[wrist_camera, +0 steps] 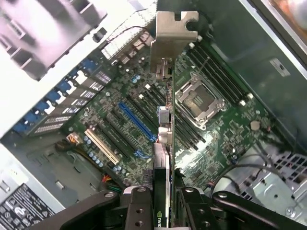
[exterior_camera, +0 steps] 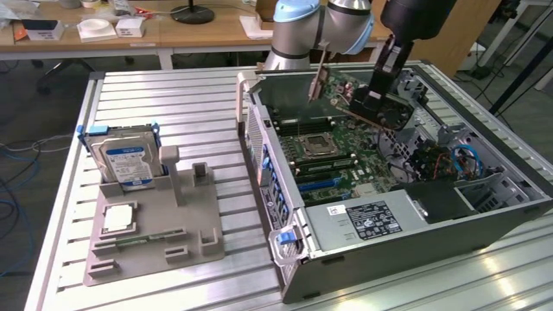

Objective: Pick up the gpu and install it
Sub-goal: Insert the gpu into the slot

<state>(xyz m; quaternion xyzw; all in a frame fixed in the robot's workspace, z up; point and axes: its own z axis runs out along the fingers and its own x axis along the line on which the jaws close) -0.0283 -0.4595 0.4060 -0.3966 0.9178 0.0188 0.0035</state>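
Black gripper (exterior_camera: 376, 97) was clamped on the gpu (exterior_camera: 346, 91), holding it tilted in the air over the far part of the motherboard (exterior_camera: 346, 162) inside the open computer case (exterior_camera: 484, 214). The pick-up looked done. The card hung clear of the expansion slots (wrist_camera: 136, 120), so it was not yet seated.

A hard drive (exterior_camera: 128, 161) is held upright in a grey holder (exterior_camera: 155, 249) at lower left; an open computer case (exterior_camera: 363, 272) is laid at right
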